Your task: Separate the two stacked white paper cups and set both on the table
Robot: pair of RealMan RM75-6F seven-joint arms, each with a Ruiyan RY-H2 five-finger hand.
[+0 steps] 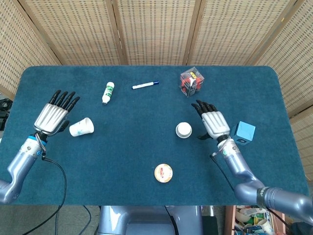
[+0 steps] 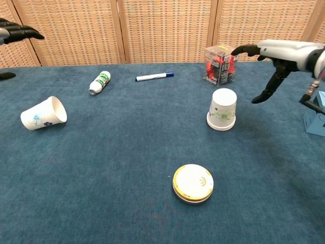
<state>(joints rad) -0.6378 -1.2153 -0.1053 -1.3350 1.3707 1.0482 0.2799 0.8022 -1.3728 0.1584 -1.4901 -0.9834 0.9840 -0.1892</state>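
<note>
- Worktop [image 1: 146, 142]: blue carpet-like surface, backed by woven wicker screens.
- White paper cup with green print [image 2: 222, 109]: stands upside down, rim on the worktop, right of centre; apart from the right robot hand.
- White paper cup with blue flower print [image 2: 43, 113]: lies on its side at the left of the worktop, its open mouth facing right in the chest view; just beside the left robot hand but apart from it.
- Left robot hand [image 1: 51, 116]: fingers spread flat, holding nothing, poised next to the fallen cup.
- Right robot hand [image 1: 214, 122]: fingers extended and apart, holding nothing, just right of the upturned cup.
- Round yellow-rimmed tin lid [image 2: 192, 183]: flat on the near middle of the worktop.
- White bottle with green label [image 1: 108, 92]: on its side, far left.
- White marker with blue cap [image 1: 145, 85]: lying at the far centre.
- Clear plastic box with red contents [image 1: 191, 81]: far right.
- Light blue cube [image 1: 243, 132]: right edge, near the right robot hand.
</note>
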